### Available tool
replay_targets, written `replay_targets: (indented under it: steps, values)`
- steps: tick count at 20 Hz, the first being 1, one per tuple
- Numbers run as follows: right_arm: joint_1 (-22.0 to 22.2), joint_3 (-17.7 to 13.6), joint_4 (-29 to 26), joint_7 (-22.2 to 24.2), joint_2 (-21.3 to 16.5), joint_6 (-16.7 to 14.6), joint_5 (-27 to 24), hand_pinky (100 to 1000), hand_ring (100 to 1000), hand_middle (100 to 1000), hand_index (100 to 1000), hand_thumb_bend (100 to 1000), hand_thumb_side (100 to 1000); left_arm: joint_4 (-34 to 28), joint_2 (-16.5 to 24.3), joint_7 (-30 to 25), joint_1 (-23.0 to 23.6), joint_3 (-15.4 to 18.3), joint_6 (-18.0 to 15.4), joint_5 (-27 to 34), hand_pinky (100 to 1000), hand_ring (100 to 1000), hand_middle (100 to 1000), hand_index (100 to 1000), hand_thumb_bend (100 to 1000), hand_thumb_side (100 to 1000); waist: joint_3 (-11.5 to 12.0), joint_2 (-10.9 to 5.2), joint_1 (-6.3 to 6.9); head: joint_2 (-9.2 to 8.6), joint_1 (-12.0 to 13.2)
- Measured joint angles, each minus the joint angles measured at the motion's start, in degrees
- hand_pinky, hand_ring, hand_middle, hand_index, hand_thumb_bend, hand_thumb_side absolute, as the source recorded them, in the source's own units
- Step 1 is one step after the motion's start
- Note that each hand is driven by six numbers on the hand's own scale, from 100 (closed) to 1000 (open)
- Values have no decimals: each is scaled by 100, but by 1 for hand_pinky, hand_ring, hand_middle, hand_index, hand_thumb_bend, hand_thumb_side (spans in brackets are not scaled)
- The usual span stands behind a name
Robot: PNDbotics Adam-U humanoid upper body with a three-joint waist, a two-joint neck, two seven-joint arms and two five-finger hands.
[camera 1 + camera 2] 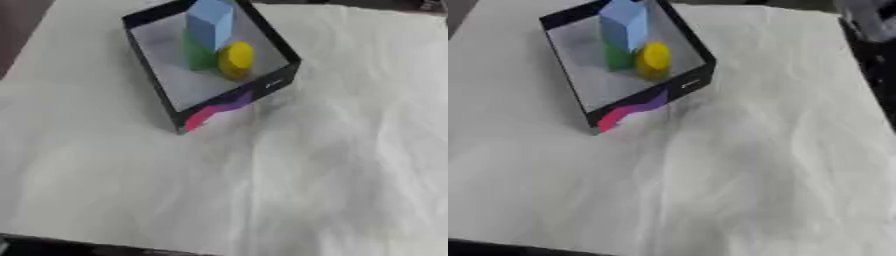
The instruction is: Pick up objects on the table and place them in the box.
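Observation:
A black-walled box with a pale grey floor sits at the upper middle of the white cloth, turned at an angle. Its front wall carries a pink and purple patch. Inside it stand a tall light blue block, a green block under and beside it, and a yellow cylinder standing upright beside them. My right hand shows in the right eye view. I see no loose object lying on the cloth outside the box.
The wrinkled white cloth covers the table from the box down to the near edge. A dark strip runs along the bottom edge. In the right eye view my right hand shows as a blurred grey and dark shape at the upper right corner.

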Motion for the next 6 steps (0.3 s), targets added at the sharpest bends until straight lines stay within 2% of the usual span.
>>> replay_targets:
  steps: [3,6]
  values:
    - [405,-412,-420,-250,-62,-97,-258,947,814,746,892,100,164,0,3,56,43,44,27,-14,728,617,767,828,442,503,-148,0,0,2,108]
    - [805,-822,-830,-503,-15,7,-504,945,800,734,890,100,200,0,23,97,76,73,49,-25,727,615,767,829,437,511,-220,6,2,-8,142]
